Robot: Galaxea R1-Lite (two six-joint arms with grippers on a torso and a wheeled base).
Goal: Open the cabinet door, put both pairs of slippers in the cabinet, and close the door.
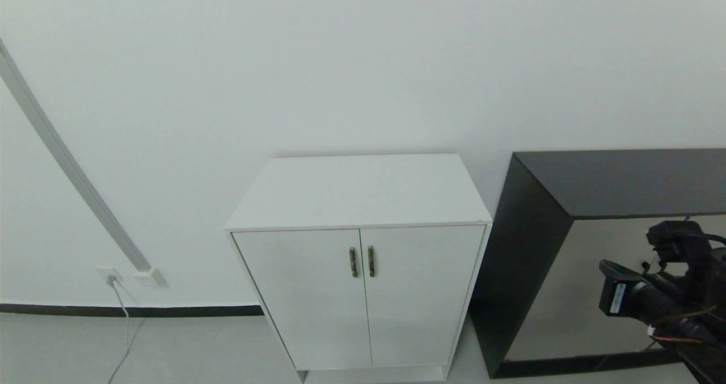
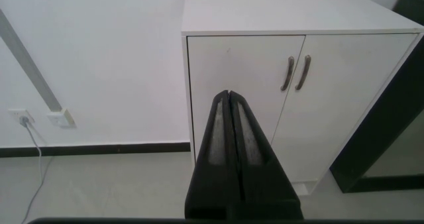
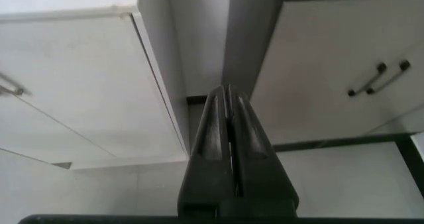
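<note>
The white cabinet point(image 1: 363, 191) is standing against the wall with its 2 doors point(image 1: 309, 293) both sitting shut. The 2 dark handles point(image 1: 362, 261) are hanging upright side by side at the middle seam. Just beside the cabinet on the robot's right, a black unit point(image 1: 533, 248) with grey doors is standing close against the cabinet's side, crowding the right door's outer edge. The right arm point(image 1: 669, 299) is hanging low in front of those grey doors, well apart from the handles. The right gripper point(image 3: 229, 91) is pointing at the narrow gap between cabinet and black unit, its 2 fingers pressing flat together and gripping nothing. The left gripper point(image 2: 228, 95) is lining up with the left door, apart from it, fingers likewise closed against each other with nothing between them. On the wall to the robot's left a pale trunking strip point(image 1: 68, 163) is running down slantwise to 2 sockets point(image 1: 108, 273), and a grey cable point(image 1: 126, 321) is trailing from 1 of them to the floor
</note>
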